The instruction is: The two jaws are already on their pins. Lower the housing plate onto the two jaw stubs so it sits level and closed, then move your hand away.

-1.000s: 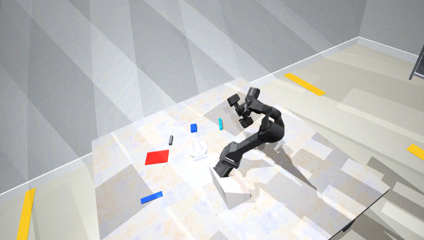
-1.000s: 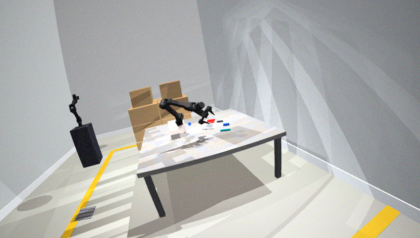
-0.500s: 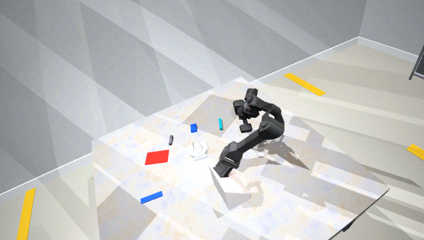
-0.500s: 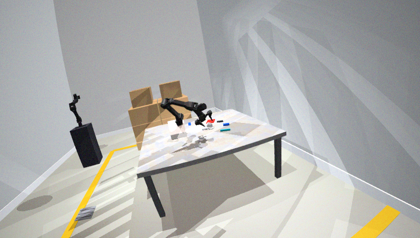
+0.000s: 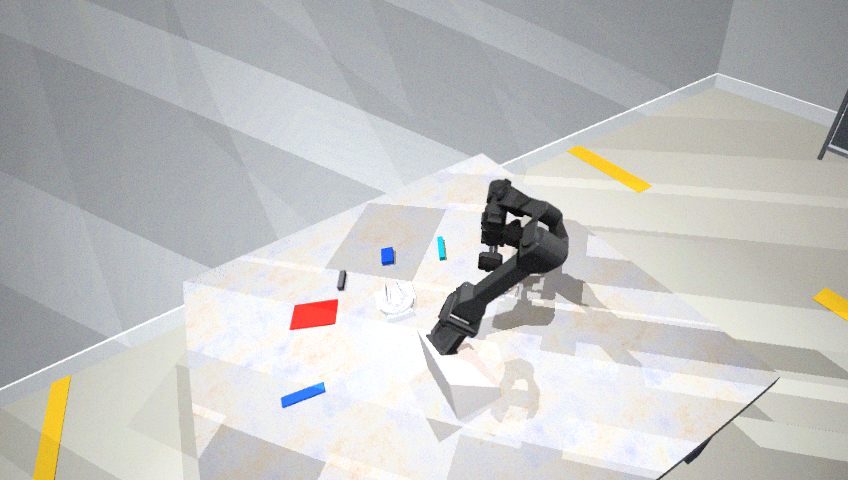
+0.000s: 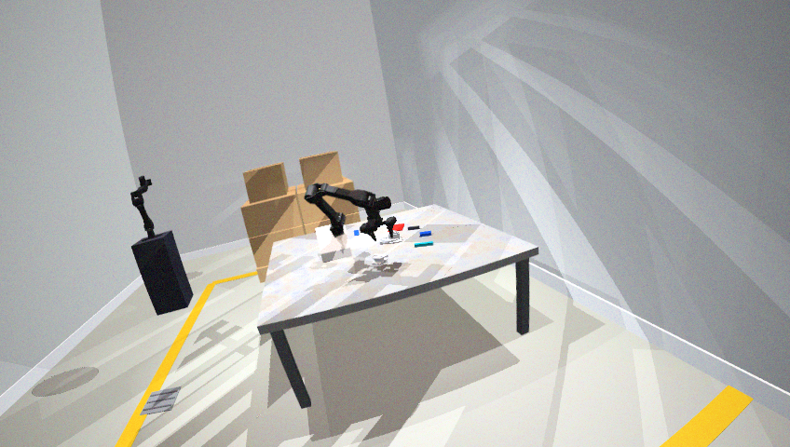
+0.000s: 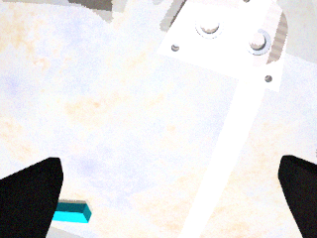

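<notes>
My gripper (image 6: 383,236) (image 7: 173,170) is open, with nothing between its jaws. It hangs over the table, tilted. A white plate (image 7: 228,55) with small corner holes and two round ringed bosses, which looks like the housing plate, lies at the upper right of the wrist view, beyond the fingertips. It also shows in the exterior view (image 6: 379,258), and in the top view my arm partly hides it. The white jaw assembly (image 5: 395,303) (image 6: 391,240) stands apart from it, with thin upright parts on a rounded base. Its pins and stubs are too small and overexposed to tell.
A cyan bar (image 5: 440,248) (image 6: 423,244) (image 7: 71,212) lies near my gripper. A dark blue block (image 5: 387,256) (image 6: 425,234), a black bar (image 5: 341,280), a red sheet (image 5: 314,314) and a long blue bar (image 5: 302,394) lie elsewhere on the table. My arm's pale base block (image 5: 470,389) stands nearby.
</notes>
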`<action>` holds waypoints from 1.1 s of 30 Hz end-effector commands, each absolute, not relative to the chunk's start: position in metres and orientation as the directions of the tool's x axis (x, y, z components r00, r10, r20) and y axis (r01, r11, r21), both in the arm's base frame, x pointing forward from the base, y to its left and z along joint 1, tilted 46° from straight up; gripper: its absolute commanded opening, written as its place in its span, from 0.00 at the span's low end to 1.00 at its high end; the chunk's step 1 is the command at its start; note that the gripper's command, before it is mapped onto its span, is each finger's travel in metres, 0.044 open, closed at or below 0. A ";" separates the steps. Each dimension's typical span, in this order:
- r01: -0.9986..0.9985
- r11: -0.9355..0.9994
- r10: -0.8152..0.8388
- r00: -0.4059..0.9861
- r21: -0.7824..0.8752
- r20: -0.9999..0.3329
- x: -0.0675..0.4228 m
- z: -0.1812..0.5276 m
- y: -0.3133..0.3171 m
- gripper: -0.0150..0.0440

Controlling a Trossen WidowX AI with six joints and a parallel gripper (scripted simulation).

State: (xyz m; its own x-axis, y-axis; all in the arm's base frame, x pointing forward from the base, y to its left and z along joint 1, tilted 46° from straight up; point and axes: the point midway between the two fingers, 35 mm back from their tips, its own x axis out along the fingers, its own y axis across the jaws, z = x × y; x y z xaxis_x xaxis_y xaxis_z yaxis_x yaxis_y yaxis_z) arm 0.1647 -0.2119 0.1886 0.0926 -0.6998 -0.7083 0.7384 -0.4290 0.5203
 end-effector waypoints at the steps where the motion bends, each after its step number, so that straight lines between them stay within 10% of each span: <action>1: 0.661 -0.532 -0.707 -0.003 0.529 -0.707 0.151 0.191 -0.214 1.00; 33: 0.544 -0.634 -0.711 -0.130 0.550 -0.691 0.126 0.166 -0.243 1.00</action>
State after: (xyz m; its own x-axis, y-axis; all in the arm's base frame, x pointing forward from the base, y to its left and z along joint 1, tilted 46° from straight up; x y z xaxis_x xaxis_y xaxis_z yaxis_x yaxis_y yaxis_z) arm 0.1268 -0.2435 0.1703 -0.1301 -0.7164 -0.6855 0.5368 -0.6322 0.5588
